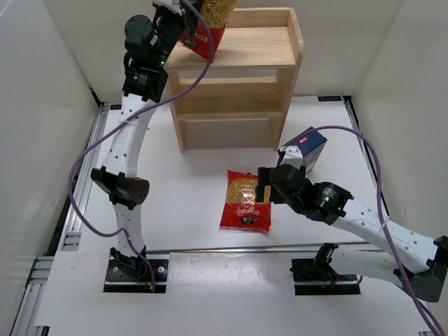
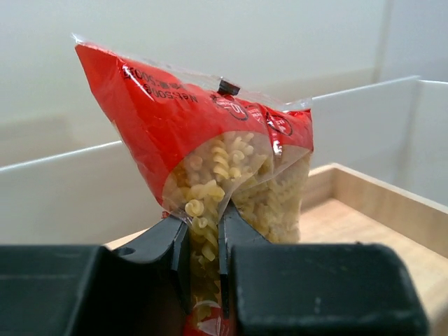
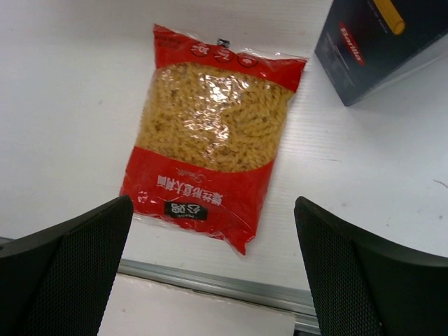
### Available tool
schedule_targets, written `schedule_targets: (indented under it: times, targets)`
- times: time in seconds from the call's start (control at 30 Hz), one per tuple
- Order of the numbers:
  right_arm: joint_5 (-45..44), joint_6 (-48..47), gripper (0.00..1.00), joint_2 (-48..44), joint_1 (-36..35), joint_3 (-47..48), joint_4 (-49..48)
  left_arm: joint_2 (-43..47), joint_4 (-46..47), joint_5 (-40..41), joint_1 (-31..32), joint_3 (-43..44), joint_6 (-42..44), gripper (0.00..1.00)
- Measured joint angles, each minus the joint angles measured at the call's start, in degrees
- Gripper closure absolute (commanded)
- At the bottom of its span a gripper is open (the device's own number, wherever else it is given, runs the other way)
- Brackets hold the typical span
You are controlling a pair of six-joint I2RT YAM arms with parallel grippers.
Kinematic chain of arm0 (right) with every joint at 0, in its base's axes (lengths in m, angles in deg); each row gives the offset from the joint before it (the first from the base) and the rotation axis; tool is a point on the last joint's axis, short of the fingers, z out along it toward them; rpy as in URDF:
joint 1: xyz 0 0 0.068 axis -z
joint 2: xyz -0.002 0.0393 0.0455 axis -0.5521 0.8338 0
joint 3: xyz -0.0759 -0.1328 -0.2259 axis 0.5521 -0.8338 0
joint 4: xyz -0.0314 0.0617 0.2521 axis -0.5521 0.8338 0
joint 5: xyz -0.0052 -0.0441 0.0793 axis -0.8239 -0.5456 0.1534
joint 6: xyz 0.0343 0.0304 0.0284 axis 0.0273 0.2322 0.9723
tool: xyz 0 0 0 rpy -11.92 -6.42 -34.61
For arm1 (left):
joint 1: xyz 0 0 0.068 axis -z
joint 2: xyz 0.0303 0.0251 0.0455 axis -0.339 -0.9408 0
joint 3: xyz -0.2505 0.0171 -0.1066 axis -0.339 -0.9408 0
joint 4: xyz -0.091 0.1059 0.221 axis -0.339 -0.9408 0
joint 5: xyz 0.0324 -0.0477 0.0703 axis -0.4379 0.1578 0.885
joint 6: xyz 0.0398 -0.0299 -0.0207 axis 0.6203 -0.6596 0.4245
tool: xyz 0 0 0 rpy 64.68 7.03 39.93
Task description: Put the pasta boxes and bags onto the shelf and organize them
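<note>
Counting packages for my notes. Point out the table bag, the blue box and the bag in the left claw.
table bag (image 3: 210, 133): right wrist view, clear window.
blue box (image 3: 392, 59): right wrist view, dark face.
held bag (image 2: 161, 119): left wrist view, red upper part.

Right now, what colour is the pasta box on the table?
Pasta box: dark blue with a red label; best in the right wrist view.

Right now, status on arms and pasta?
Left fingers shut on red plastic bag at wooden shelf top tier. Right fingers open over second red bag. Dark blue cardboard box beside it; nothing blocking.
</note>
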Motion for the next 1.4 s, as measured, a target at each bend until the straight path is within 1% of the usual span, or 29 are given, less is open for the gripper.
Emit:
schedule_targets:
  times: [0.13, 0.37, 0.47, 0.5, 0.53, 0.57, 0.6, 0.63, 0.73, 0.77, 0.83, 0.97, 1.07, 1.23, 1.33, 1.4]
  targets:
    - [-1.2, 0.9, 0.00, 0.0, 0.0, 0.0, 1.9, -2.1, 2.8, 5.4, -0.1, -0.5, 0.0, 0.89]
    - [-2.3, 2.3, 0.00, 0.3, 0.0, 0.0, 2.9, -1.5, 4.3, 13.5, -0.1, -4.7, 0.0, 0.89]
    - [-2.2, 2.3, 0.00, 1.6, 0.0, 0.0, 3.0, -1.2, 5.4, 14.6, -0.2, -6.5, 0.0, 0.85]
    - [-2.2, 2.2, 0.00, 2.2, 0.0, 0.0, 3.0, -1.1, 5.8, 14.6, -0.2, -6.8, 0.0, 0.81]
    - [-2.1, 2.1, 0.00, 2.8, 0.0, 0.0, 3.0, -0.9, 6.2, 14.6, -0.2, -7.4, 0.0, 0.73]
    - [-2.1, 2.1, 0.00, 3.2, 0.0, 0.0, 3.1, -0.7, 6.3, 14.7, -0.2, -7.7, 0.0, 0.69]
    - [-2.0, 2.0, 0.00, 3.5, 0.0, 0.0, 3.1, -0.7, 6.5, 15.0, -0.2, -7.8, 0.0, 0.67]
    - [-1.9, 2.0, 0.00, 3.8, 0.0, 0.0, 3.1, -0.6, 6.6, 15.2, -0.2, -8.0, 0.1, 0.67]
    - [-1.7, 2.0, 0.00, 3.9, 0.0, 0.0, 3.1, -0.6, 6.2, 16.0, -0.2, -8.4, 0.2, 0.46]
    - [-1.6, 2.0, 0.00, 3.9, 0.0, 0.0, 3.1, -0.6, 5.9, 16.3, -0.2, -8.6, 0.2, 0.34]
    - [-1.3, 2.0, 0.00, 3.9, 0.0, 0.0, 3.2, -0.2, 5.5, 16.5, -0.2, -9.3, 0.3, 0.22]
    - [-0.6, 1.7, 0.00, 4.0, 0.0, 0.1, 3.2, 0.5, 4.3, 16.8, -0.2, -9.5, 0.1, 0.10]
    - [-0.2, 1.2, 0.00, 4.0, 0.0, 0.5, 3.0, 1.6, 4.2, 16.2, -0.2, -9.5, 0.1, 0.03]
    - [0.2, 1.4, 0.00, 5.4, 0.0, 3.5, 3.2, 5.0, 3.8, 12.8, 0.4, -9.7, 0.0, 0.03]
    - [0.2, 2.6, 0.00, 7.2, 0.0, 5.3, 4.0, 10.9, 3.9, 11.3, 1.9, -15.4, 0.0, 0.03]
    - [0.2, 3.5, 0.00, 9.4, 0.0, 5.8, 4.4, 15.1, 3.8, 10.0, 2.8, -19.2, 0.0, 0.06]
